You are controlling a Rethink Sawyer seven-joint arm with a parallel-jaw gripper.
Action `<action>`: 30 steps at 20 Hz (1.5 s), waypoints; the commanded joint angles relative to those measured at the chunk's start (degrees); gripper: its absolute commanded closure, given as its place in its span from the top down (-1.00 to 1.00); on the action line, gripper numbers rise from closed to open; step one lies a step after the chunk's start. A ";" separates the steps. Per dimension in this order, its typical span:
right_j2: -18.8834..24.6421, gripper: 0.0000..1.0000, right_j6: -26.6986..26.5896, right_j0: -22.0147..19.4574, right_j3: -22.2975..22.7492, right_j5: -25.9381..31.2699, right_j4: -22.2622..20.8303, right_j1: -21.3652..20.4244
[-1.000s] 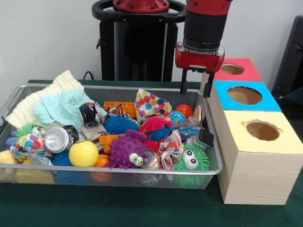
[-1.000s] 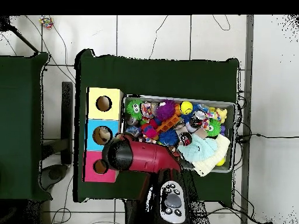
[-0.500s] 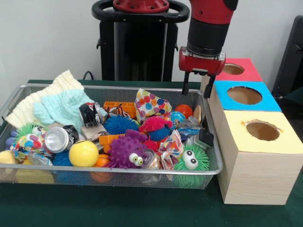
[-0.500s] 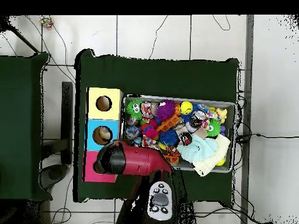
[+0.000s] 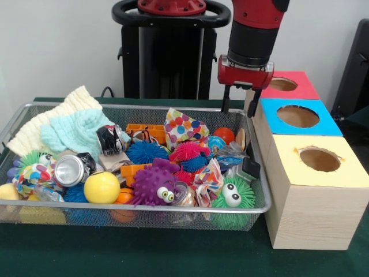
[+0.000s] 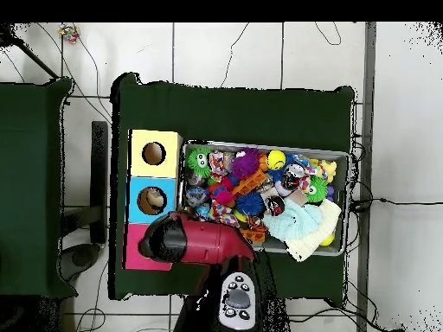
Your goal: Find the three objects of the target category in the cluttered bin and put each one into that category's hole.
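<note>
My gripper (image 5: pixel 237 112) hangs open and empty above the far right corner of the wire bin (image 5: pixel 144 208), beside the red box (image 5: pixel 302 89). In the overhead view the red arm (image 6: pixel 195 242) covers the gripper and part of the red box (image 6: pixel 134 259). The bin holds a purple spiky ball with eyes (image 5: pixel 153 183), a green one with eyes (image 5: pixel 232 199), a blue spiky ball (image 5: pixel 144 153), a pink one (image 5: pixel 187 152), a yellow ball (image 5: pixel 101 187), a crushed can (image 5: pixel 70 170), a small red ball (image 5: pixel 224 135) and a polka-dot cloth (image 5: pixel 183 127).
Three boxes with round holes line the bin's right side: red at the back, blue (image 5: pixel 323 124), yellow (image 5: pixel 346 170) nearest. Knitted mint (image 5: pixel 78 131) and cream (image 5: pixel 40 130) cloths fill the bin's far left. Orange blocks (image 5: pixel 144 130) lie mid-bin. Overhead shows the bin (image 6: pixel 260 145) next to the boxes.
The gripper has sunk a little and shifted away from the bin toward the red box, still open and empty. The bin's contents have not moved.
</note>
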 commanded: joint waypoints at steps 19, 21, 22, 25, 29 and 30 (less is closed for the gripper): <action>-7.79 1.00 9.33 4.99 -8.82 10.20 -0.44 0.98; -6.66 1.00 8.79 4.97 -8.78 10.40 0.15 0.92; -6.37 1.00 8.61 5.13 -8.97 10.98 0.30 0.76; -5.96 1.00 8.56 5.73 -9.62 12.69 0.75 0.57; -4.56 1.00 7.74 4.75 -11.98 12.36 1.03 2.76; -3.90 1.00 7.30 4.08 -12.38 11.41 1.03 3.62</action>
